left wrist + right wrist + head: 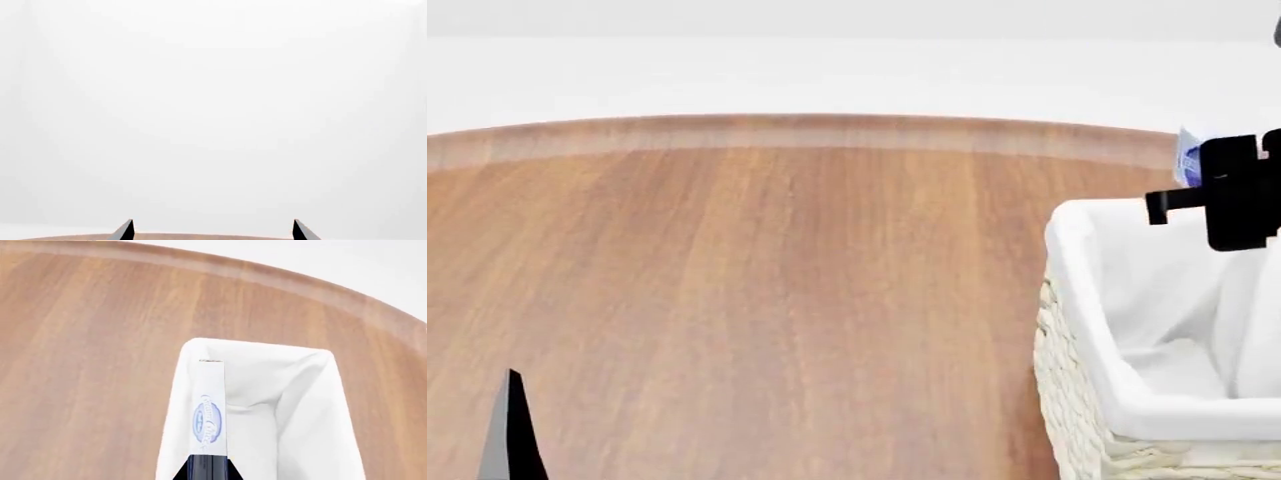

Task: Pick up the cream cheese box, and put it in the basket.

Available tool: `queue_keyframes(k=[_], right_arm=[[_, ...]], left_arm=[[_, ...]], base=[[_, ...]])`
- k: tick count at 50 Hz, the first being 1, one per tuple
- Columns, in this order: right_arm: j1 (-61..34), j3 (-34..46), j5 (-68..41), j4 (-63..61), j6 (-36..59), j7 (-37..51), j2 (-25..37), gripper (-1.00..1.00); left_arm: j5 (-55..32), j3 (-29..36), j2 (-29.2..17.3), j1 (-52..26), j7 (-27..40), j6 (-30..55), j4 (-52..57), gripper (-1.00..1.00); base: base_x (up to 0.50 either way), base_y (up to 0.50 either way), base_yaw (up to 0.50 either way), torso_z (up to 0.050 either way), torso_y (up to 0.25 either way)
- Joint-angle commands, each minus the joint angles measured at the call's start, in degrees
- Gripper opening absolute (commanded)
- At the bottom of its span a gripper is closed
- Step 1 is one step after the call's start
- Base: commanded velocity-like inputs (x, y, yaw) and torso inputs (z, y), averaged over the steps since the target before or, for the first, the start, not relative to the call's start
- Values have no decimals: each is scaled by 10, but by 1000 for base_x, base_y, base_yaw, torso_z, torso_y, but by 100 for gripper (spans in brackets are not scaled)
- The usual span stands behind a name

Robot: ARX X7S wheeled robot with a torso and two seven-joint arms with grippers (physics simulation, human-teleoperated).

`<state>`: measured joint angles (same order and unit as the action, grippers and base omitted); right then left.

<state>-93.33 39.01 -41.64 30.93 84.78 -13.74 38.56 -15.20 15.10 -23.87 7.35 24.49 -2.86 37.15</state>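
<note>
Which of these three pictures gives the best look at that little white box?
The right wrist view: the box shows edge-on, held in the right tool above the basket. The head view catches only a corner of it behind the tool. The left wrist view shows none of it.

Desk [761,300]: brown wood grain with a paler rim. Basket [1068,420]: cream weave, white liner. Box [212,410]: white with blue oval script. Right hand [1234,195]: black.
</note>
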Motion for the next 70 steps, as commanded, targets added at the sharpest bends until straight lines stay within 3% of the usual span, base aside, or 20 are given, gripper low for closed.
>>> queue_keyframes(k=[1,27,58,59,70], right_arm=[[-28,27,-6,37,30,-13,-10,-100],[45,61,-22,69,14,7,-6,-100],[97,17,-46,85,-49,25,0,-100],[96,25,-41,87,-56,19,0,100],[98,28,-39,81,-63,22,2,100]], left_arm=[[-2,0,-2,-1,2,1,0,100],[1,6,-2,-3,3,-3,-6,100],[2,13,-6,0,6,-7,-3,100],[3,14,-7,1,6,-7,-2,100],[2,14,-7,0,7,-8,-4,100]], base=[[0,0,0,0,0],[0,0,0,0,0],[0,0,0,0,0],[0,0,0,0,0],[0,0,0,0,0]])
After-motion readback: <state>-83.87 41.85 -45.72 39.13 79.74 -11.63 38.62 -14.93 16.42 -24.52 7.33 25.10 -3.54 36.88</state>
